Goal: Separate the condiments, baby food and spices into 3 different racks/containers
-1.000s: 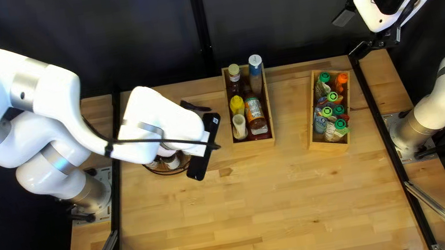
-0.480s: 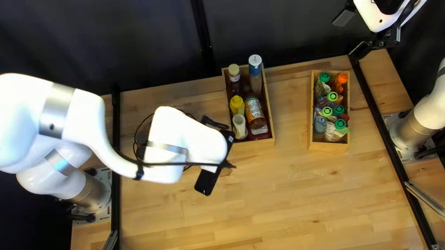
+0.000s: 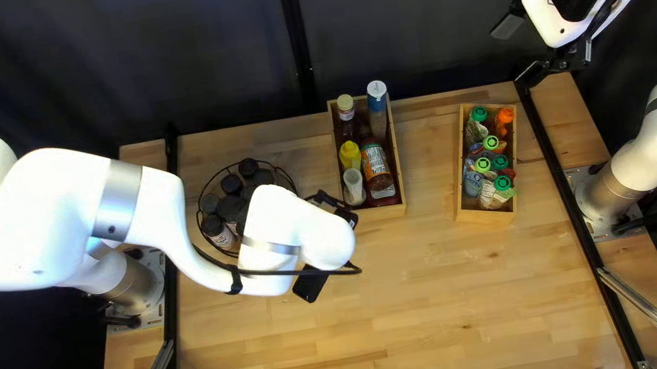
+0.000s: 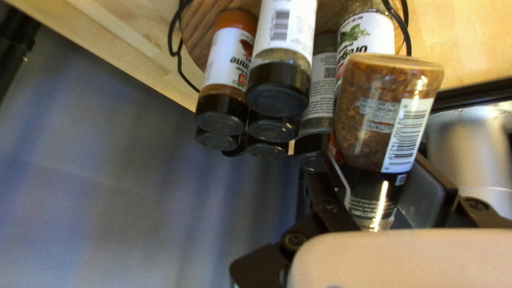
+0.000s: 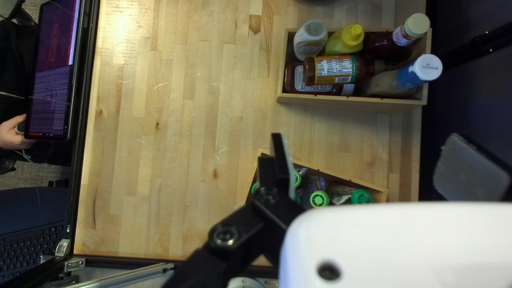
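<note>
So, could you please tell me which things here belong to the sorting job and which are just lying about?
For the job:
Spice jars in the wire basket
Brown jar in my left jaws
Condiments in their box
Capped pouches in the angled tray

Just lying about:
Screen
Keyboard

Bare tabletop (image 3: 429, 161) between wooden boxes (image 3: 376, 214), left arm (image 3: 142, 202) crowding wire basket (image 3: 201, 221)

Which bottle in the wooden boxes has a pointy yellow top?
The yellow squeeze bottle, in the bigger wooden box between the pale bottle and the dark red bottle with the cream cap. It's the only yellow one there.
</note>
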Action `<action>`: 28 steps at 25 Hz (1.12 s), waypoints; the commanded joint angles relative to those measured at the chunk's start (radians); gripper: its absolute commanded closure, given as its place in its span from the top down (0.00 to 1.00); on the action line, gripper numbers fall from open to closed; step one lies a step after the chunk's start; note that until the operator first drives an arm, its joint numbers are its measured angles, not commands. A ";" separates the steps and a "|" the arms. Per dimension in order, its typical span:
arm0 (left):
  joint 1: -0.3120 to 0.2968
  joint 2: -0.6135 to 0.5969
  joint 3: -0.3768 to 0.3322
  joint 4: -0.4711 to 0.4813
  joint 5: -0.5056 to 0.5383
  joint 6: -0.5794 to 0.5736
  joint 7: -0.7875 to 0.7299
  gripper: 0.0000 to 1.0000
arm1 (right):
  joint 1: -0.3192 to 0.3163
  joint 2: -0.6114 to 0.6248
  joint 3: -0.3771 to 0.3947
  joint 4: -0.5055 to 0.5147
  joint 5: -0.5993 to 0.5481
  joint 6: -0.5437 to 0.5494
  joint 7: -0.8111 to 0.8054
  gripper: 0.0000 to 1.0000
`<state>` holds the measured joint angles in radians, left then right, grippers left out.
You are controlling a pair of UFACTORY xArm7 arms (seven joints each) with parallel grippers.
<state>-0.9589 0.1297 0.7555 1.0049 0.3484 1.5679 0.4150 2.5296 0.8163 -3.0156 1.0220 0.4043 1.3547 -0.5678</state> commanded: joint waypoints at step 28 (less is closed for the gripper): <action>0.029 0.177 0.008 0.019 -0.035 -0.016 -0.096 1.00 | 0.000 0.000 0.000 0.000 0.000 0.000 0.000 1.00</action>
<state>-0.9327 0.2930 0.7680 1.0118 0.3238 1.5503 0.3138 2.5296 0.8163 -3.0156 1.0220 0.4043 1.3547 -0.5678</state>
